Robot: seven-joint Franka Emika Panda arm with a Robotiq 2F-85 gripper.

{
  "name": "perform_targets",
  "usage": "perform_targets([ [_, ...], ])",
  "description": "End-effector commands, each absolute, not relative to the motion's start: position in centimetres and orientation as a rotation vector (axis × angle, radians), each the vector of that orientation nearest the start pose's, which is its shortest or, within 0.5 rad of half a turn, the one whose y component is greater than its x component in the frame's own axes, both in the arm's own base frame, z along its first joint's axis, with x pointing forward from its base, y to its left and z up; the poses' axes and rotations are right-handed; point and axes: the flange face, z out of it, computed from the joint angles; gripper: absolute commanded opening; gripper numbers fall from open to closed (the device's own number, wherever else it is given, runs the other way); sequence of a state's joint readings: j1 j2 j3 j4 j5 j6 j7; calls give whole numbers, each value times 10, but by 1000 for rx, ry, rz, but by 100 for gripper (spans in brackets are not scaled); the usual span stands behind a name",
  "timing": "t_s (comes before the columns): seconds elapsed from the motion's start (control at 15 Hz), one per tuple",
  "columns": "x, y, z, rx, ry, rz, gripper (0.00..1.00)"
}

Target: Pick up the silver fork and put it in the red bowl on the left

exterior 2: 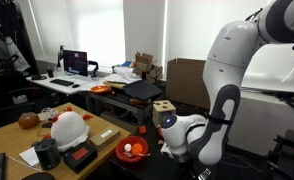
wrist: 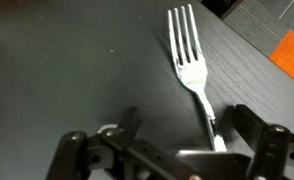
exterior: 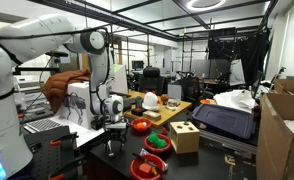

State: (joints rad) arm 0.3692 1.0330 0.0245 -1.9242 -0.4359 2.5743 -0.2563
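Observation:
In the wrist view the silver fork lies on the dark table, tines pointing away and handle running back between my fingers. My gripper hangs low over the handle end and is open, one finger on each side of it and nothing gripped. The red bowl, small and orange-red inside, sits just beside the gripper in an exterior view. It shows again as the red bowl next to the gripper. The fork shows at the bottom edge of the second exterior view.
A red bowl with green pieces, another red bowl and a tan wooden box stand close by. A black case, a white rounded object and cardboard boxes crowd the surroundings. An orange patch lies past the fork.

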Motion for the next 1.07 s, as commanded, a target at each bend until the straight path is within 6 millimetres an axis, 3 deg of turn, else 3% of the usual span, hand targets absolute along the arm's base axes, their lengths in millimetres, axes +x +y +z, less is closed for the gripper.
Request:
perform_targets([
  [0.0, 492, 186, -68, -2898, -1748, 633, 100],
  [0.4, 536, 157, -67, -2923, -1900, 567, 100],
  [1.0, 556, 137, -71, -2855, -1801, 455, 100],
])
